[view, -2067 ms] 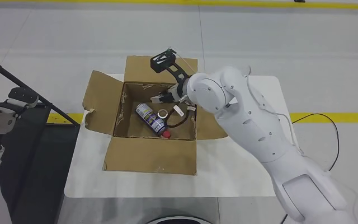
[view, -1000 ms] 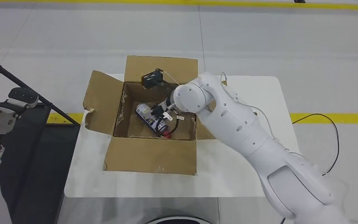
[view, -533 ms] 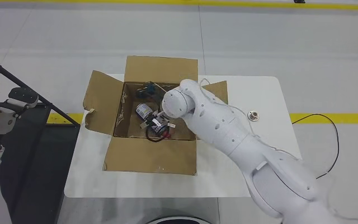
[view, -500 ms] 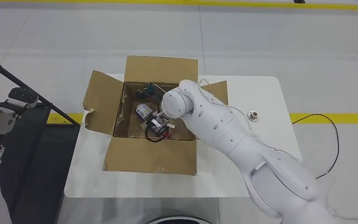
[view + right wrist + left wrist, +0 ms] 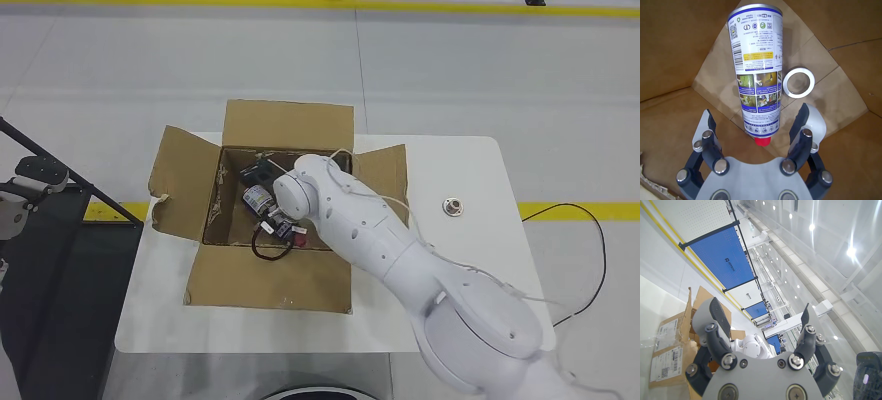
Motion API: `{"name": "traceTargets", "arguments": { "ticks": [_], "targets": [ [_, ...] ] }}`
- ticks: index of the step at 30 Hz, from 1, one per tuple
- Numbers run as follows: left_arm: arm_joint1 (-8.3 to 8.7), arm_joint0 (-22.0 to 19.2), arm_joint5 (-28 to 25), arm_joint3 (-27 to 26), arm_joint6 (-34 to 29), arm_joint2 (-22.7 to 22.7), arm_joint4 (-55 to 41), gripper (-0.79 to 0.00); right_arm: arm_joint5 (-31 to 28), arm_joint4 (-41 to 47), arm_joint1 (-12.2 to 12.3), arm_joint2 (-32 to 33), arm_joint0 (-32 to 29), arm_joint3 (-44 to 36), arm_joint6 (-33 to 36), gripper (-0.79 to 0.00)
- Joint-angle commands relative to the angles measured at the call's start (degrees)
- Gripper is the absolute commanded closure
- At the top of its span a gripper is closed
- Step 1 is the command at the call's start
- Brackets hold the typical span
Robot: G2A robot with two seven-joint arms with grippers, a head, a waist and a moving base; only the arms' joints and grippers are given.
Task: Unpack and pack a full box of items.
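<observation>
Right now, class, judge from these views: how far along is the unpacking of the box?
Done: the box is open and one small round part lies out on the table. In hand: the right gripper, fingers open, hangs over the spray can, gripping nothing. Left: the can and metal ring lie inside.

I have swung the right arm from above the far flap of the box (image 5: 268, 282) down inside it. Its gripper (image 5: 756, 111), which was already open two seconds back, now hangs spread and empty over the spray can (image 5: 757, 75). The arm's shift uncovers a small metal fitting (image 5: 453, 206) on the desk (image 5: 450, 290) beside the box.
</observation>
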Motion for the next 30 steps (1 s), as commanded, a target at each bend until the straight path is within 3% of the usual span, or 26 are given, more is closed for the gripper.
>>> {"name": "traceTargets", "arguments": {
  "ticks": [1, 6, 12, 16, 18, 20, 21, 22, 30],
  "targets": [
    [0.00, 0.00, 0.00, 0.00, 0.00, 0.00, 0.00, -0.785, -0.76, 0.13, -0.60, 0.03, 0.18, 1.37, 0.02, -0.763],
    [0.00, 0.00, 0.00, 0.00, 0.00, 0.00, 0.00, -0.785, -2.67, 0.19, -2.23, -0.02, 0.51, 4.47, 0.30, -0.730],
    [0.00, 0.00, 0.00, 0.00, 0.00, 0.00, 0.00, -0.785, -3.37, -0.57, -4.03, -0.25, 0.70, 7.73, 0.27, -0.573],
    [0.00, 0.00, 0.00, 0.00, 0.00, 0.00, 0.00, -0.785, -3.84, -0.98, -5.08, -0.25, 0.94, 9.67, 0.64, -0.517],
    [0.00, 0.00, 0.00, 0.00, 0.00, 0.00, 0.00, -0.785, -4.25, -1.15, -5.53, -0.18, 1.11, 10.59, 0.76, -0.277],
    [0.00, 0.00, 0.00, 0.00, 0.00, 0.00, 0.00, -0.785, -4.56, -1.14, -5.91, 0.03, 1.35, 11.52, 0.69, -0.175],
    [0.00, 0.00, 0.00, 0.00, 0.00, 0.00, 0.00, -0.785, -4.78, -1.18, -6.08, 0.13, 1.49, 11.90, 0.67, -0.052],
    [0.00, 0.00, 0.00, 0.00, 0.00, 0.00, 0.00, -0.785, -4.97, -1.25, -6.23, 0.23, 1.63, 12.26, 0.64, 0.000],
    [0.00, 0.00, 0.00, 0.00, 0.00, 0.00, 0.00, -0.785, -9.58, -0.59, -6.51, 2.00, 3.16, 13.74, -0.57, 0.000]
  ]
}}
